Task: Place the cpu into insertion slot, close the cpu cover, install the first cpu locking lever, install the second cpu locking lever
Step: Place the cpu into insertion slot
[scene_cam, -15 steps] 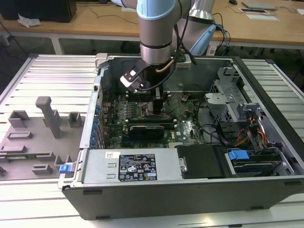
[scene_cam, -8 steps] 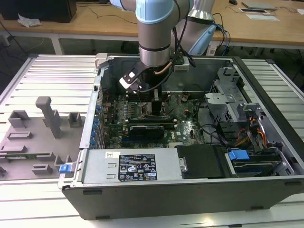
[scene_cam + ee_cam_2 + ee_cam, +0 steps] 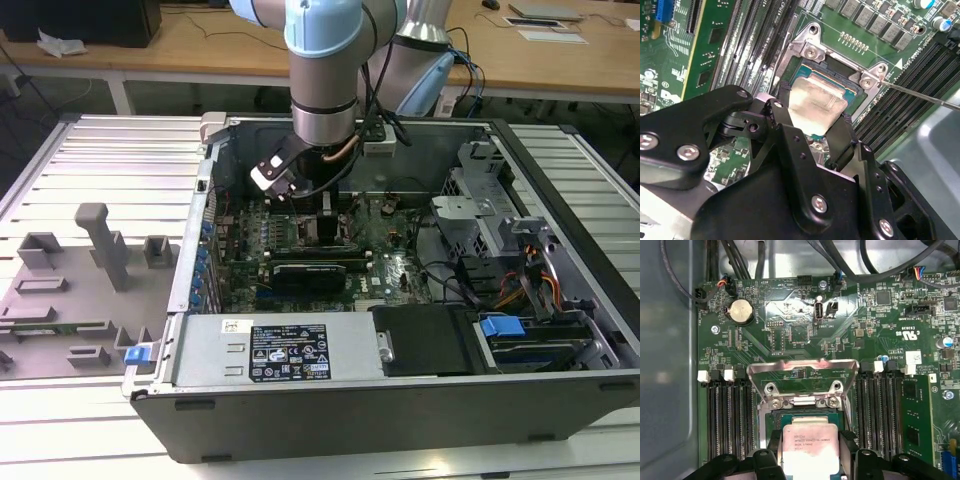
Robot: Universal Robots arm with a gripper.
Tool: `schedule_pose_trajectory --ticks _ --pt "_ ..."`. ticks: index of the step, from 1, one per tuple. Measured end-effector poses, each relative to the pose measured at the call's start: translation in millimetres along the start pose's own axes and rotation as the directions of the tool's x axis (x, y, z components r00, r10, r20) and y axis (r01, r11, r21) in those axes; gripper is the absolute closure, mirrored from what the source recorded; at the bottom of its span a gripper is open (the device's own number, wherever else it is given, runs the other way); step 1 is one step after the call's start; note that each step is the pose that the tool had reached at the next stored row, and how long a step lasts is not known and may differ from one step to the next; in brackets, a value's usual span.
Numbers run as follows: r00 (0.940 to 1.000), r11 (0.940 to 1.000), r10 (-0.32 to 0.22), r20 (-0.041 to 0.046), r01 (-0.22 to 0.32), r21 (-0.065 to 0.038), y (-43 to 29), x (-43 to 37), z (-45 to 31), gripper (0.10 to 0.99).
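The cpu [image 3: 810,452], a flat square chip with a pale metal top, sits between my gripper's [image 3: 811,440] black fingers [image 3: 845,131], which are shut on its two sides. It hangs just over the insertion slot [image 3: 790,419], whose dark frame [image 3: 836,70] shows past the chip's edge. I cannot tell whether the chip touches the slot. The cpu cover [image 3: 802,364], a silvery frame with a large window, stands swung up open beyond the slot. A thin metal locking lever [image 3: 920,96] sticks out to one side. In the exterior view the gripper [image 3: 322,222] is low over the green board inside the case.
Black memory slots [image 3: 730,415] flank the socket on both sides. A long black card [image 3: 310,272] lies nearer the case's front, beside a grey power supply [image 3: 280,350]. Cables [image 3: 500,285] and drive bays fill the exterior view's right. A grey fixture plate [image 3: 100,250] lies outside, at its left.
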State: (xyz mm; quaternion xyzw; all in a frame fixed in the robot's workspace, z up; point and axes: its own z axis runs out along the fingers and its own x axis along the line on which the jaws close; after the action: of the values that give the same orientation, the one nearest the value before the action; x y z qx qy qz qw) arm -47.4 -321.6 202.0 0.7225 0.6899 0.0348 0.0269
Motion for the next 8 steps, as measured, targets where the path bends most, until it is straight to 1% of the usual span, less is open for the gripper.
schedule_pose_trajectory --ticks 3,8 --pt "1.0 1.0 -0.001 -0.0001 0.001 0.0 0.0 0.0 0.2 0.545" --pt "0.9999 0.9999 -0.011 -0.005 0.011 -0.002 -0.3 0.0 1.0 0.545"
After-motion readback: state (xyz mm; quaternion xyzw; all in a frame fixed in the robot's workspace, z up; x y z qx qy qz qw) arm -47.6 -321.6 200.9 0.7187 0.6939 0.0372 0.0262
